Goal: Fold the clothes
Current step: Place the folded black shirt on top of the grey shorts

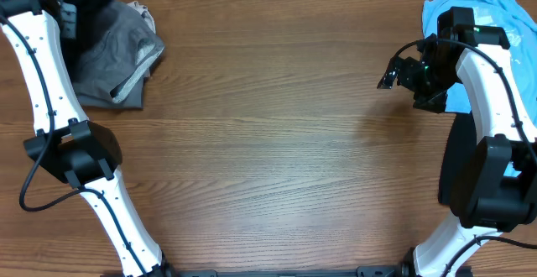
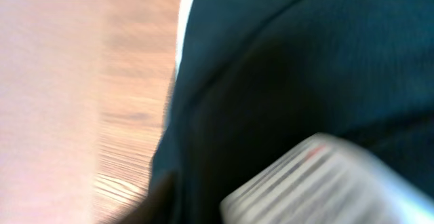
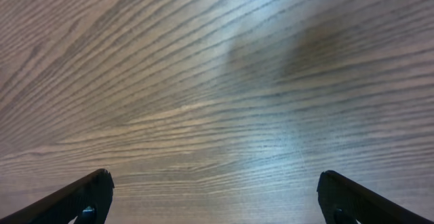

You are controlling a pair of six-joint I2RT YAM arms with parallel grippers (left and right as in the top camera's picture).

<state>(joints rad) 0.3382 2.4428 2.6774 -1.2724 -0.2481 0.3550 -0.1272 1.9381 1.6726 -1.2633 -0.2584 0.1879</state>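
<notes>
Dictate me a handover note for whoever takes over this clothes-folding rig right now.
Right gripper: fingers open, empty, above bare table.
Left gripper: up over the dark clothes; view blurred, grip unclear.
Grey clothes and the dark clothes are heaped far left; blue shirt far right, partly under the right arm.
Done: nothing looks folded. Left: all of it.

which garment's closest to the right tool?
The light blue cloth garment at the far right corner; the open right tool hangs just beside it. The grey fabric garment and black fabric garment lie across the table, far left.
</notes>
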